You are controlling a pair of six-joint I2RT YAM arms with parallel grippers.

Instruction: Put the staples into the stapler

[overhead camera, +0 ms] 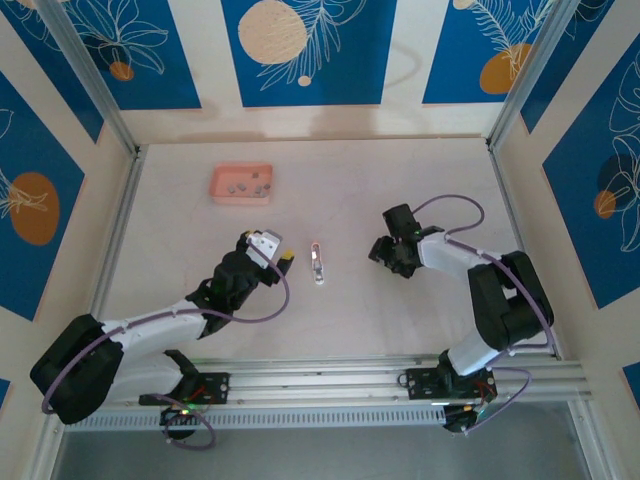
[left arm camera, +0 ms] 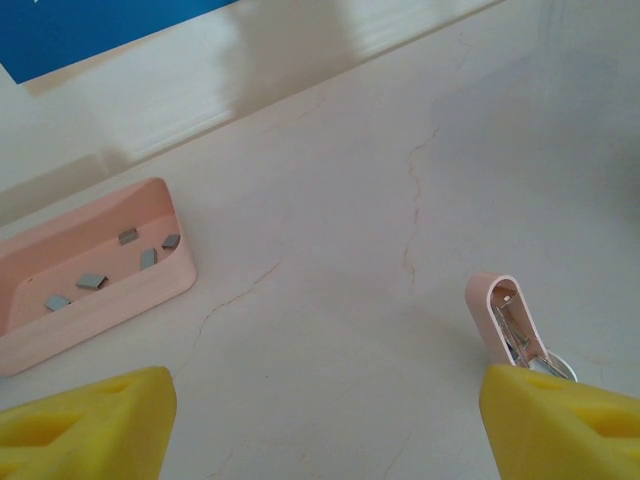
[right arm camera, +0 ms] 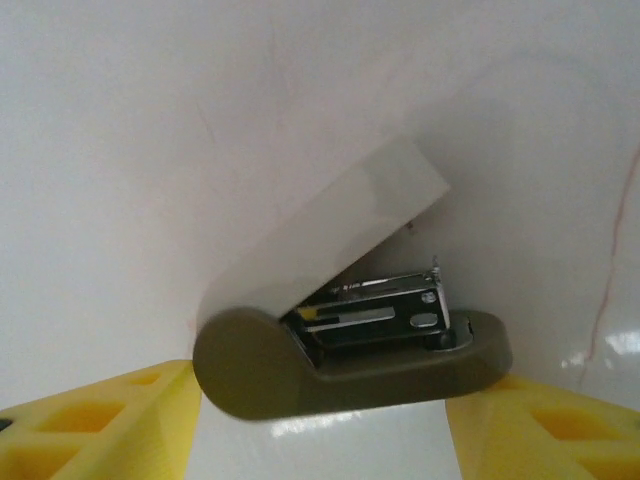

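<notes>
From overhead I have the left gripper (overhead camera: 280, 254) well above the table (overhead camera: 400, 180), short of the middle, and on its wrist camera the two yellow fingers (left arm camera: 85, 425) stand wide apart with nothing between them. The staples (left arm camera: 92, 281) lie loose in the shallow pink tray (left arm camera: 110, 320), several small grey pieces scattered on its floor. The tray sits on the table ahead and to the left of this gripper, well apart from it. Just beside the right-hand finger of the left gripper lies a small pink-cased piece with metal inside (left arm camera: 503, 312); I cannot tell what it is. Overhead it lies between the two arms, nearer the left one. The right gripper (overhead camera: 385, 250) is on the right half of the table. Its wrist camera shows the stapler (right arm camera: 350, 390) side-on, a dark olive base with the pale lid (right arm camera: 340, 230) swung up and the metal staple channel bare underneath. The stapler lies across the gap between the right gripper's yellow fingers, which stand apart, one at each end of it. I cannot tell whether they press on it or merely flank it
</notes>
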